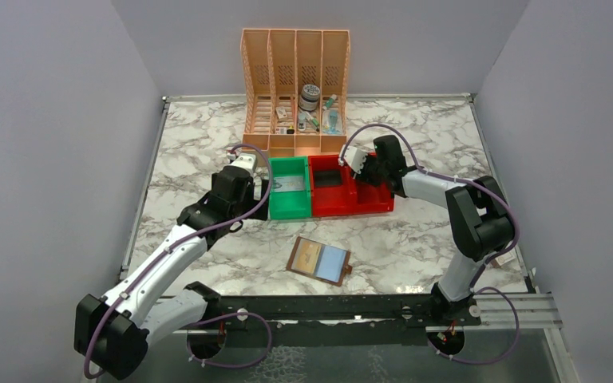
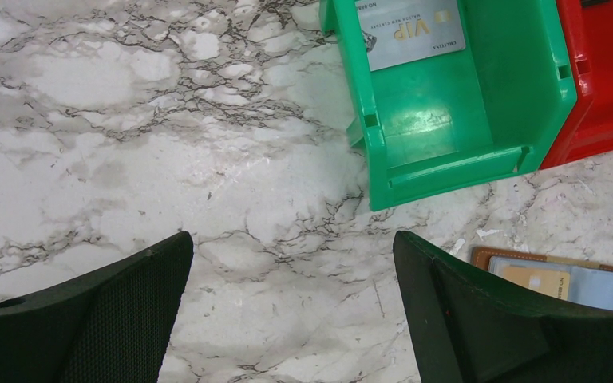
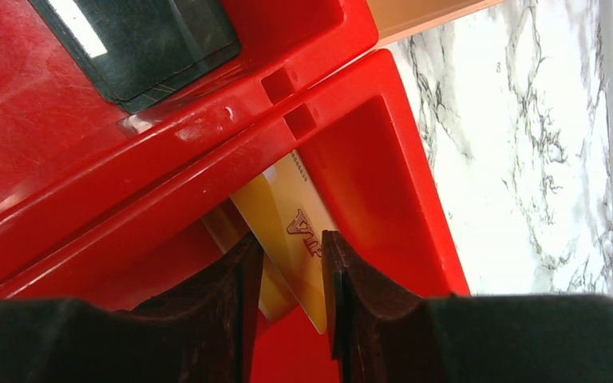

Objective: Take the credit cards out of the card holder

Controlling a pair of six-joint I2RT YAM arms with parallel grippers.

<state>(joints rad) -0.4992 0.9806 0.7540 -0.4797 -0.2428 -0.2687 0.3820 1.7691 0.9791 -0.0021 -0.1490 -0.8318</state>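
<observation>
The brown card holder (image 1: 319,260) lies open on the marble in front of the bins, a tan card (image 1: 309,255) on one side and an empty pale blue sleeve on the other; its corner (image 2: 495,257) shows in the left wrist view. My right gripper (image 3: 291,239) hangs inside the red bin (image 3: 367,144), jaws apart, with a gold VIP card (image 3: 287,215) leaning loose between them over another pale gold card (image 3: 225,227). A dark card (image 3: 140,40) lies in the neighbouring red compartment. A grey VIP card (image 2: 411,32) rests in the green bin (image 2: 447,171). My left gripper (image 2: 291,239) is wide open over bare marble.
The peach file organiser (image 1: 295,88) with small items stands behind the bins at the back. The green bin (image 1: 289,188) and the red bin (image 1: 350,191) sit side by side mid-table. The right arm's elbow (image 1: 479,215) rises by the right wall.
</observation>
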